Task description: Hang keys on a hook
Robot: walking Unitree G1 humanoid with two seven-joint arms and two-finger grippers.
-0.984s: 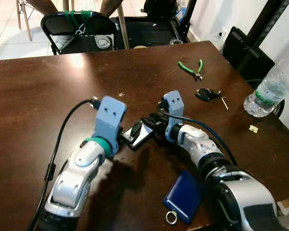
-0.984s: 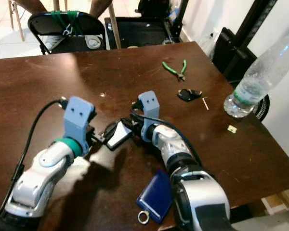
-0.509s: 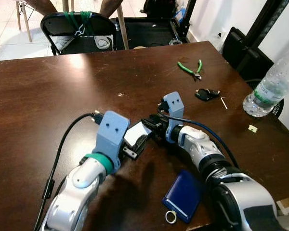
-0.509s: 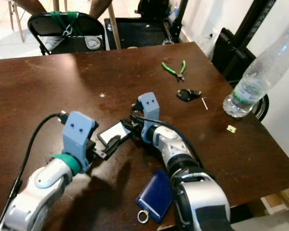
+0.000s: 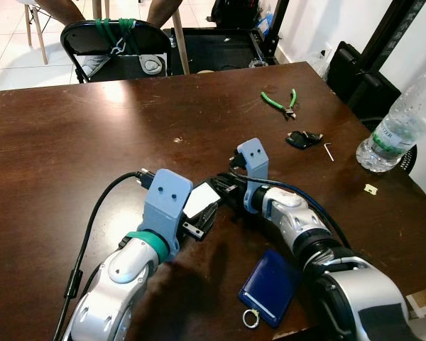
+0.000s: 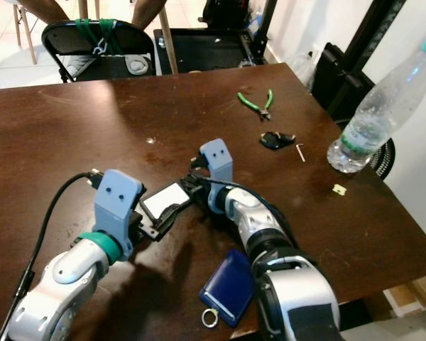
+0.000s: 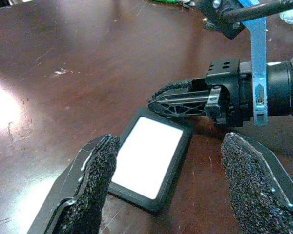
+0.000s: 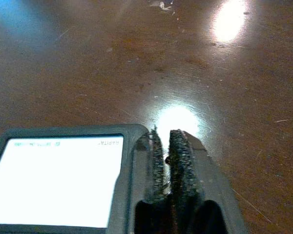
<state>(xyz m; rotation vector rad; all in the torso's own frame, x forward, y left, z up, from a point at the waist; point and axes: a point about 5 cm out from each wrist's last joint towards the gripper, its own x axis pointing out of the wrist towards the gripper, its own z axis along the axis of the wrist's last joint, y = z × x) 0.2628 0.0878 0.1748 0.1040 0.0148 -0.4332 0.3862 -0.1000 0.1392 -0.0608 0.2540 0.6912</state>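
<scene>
Your dark wooden surface (image 5: pixel 71 135) carries a black-framed white card (image 7: pixel 149 158). The left gripper (image 7: pixel 176 195) straddles the card, jaws wide, gripping nothing. The right gripper (image 8: pixel 167 161), jaws closed, touches the card's edge. The keys (image 5: pixel 304 138) lie well beyond the card.

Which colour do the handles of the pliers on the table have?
The pliers have green handles, clearest in the left eye view, at the far right part of the table.

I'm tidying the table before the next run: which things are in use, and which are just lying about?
In use: tag, right gripper shut beside its edge, left gripper open around it.
Lying about: pliers, bottle, blue pouch, black fob, hex key.
</scene>
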